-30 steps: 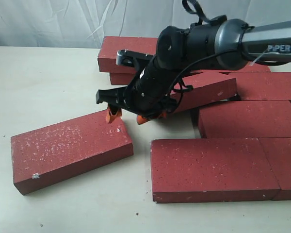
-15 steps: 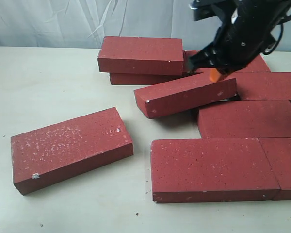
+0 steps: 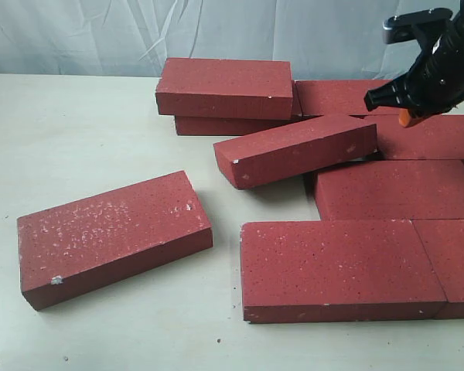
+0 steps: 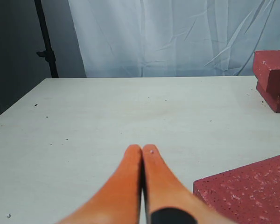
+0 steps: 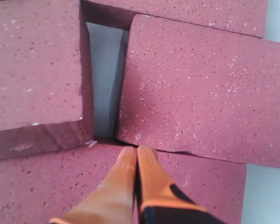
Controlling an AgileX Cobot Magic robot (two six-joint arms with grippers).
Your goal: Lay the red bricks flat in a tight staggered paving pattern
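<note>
**Leaving four bricks unplaced: the paving is judged about half laid**

At the right of the exterior view, several bricks are laid flat in rows. The front row is closed up tight, and the row behind it is offset, so a stagger is begun. A dark gap is seen at the left end of that second row.

Four bricks are not yet set, as far as can be judged. A tilted brick is propped with one end on the laid rows and the other end down near the table. A loose brick lies flat but skewed, well apart from the pattern at the left. A stack of two is kept at the back.

Nothing is held. The right gripper is poised above the back rows, and the left gripper is parked over bare table.

The whole layout is given only by the exterior view, where the left gripper is not shown at all. Jaw state is settled by the wrist views: both pairs of orange tips are pressed together on nothing. The right wrist view looks straight down onto an open slot between the tilted brick and a laid one. In the left wrist view a corner of the loose brick, the end of the stack and the curtain are seen.
</note>
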